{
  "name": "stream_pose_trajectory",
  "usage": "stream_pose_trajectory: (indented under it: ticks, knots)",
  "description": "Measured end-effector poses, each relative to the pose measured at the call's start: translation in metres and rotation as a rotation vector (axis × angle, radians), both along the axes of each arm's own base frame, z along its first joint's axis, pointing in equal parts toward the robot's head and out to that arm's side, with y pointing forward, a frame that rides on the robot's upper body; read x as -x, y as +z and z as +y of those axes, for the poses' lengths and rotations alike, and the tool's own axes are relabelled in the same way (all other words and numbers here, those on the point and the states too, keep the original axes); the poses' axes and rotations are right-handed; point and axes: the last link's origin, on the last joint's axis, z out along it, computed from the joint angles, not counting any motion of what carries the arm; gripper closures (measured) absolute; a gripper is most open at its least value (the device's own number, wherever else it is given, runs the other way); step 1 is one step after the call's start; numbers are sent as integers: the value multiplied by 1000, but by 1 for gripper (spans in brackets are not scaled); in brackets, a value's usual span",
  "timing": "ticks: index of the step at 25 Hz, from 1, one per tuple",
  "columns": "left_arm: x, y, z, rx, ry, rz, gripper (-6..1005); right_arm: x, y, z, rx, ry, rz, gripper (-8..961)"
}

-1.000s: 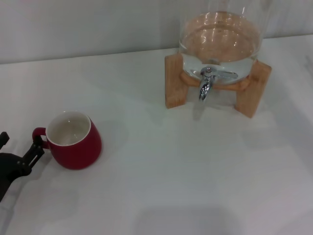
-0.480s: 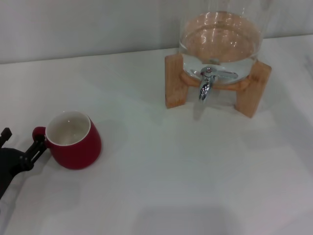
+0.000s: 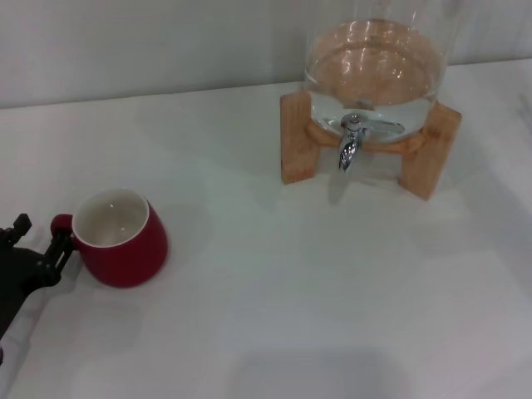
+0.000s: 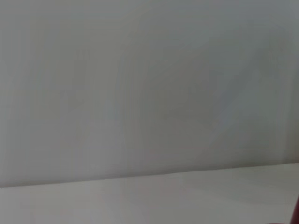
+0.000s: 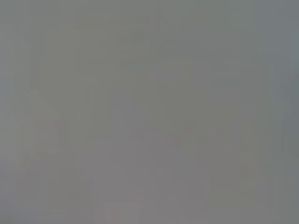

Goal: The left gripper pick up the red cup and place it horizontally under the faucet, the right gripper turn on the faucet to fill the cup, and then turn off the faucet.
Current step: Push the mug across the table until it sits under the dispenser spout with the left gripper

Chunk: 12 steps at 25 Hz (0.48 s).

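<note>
Nudged slightly leftward, squat dark-red ceramic cup sits upright, well apart from small chrome faucet, black left gripper spread beside its handle (grasp still pending, I judge).

My head camera looks forward and down over the white worktop from fairly close, the wall along its top. My left wrist camera faces level toward that wall, sharing a worktop strip. My right wrist camera gives only featureless grey; direction undeterminable.
</note>
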Motion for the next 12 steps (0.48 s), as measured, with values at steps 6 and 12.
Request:
stream_pose_trajectory:
  ticks: [6, 12]
  knots:
    - [-2, 0, 0, -5, -11, -7, 417, 0, 1, -1, -4, 2, 0, 279]
    - [-4, 1, 1, -10, -14, -16, 689, -1, 1, -2, -6, 0, 1, 279]
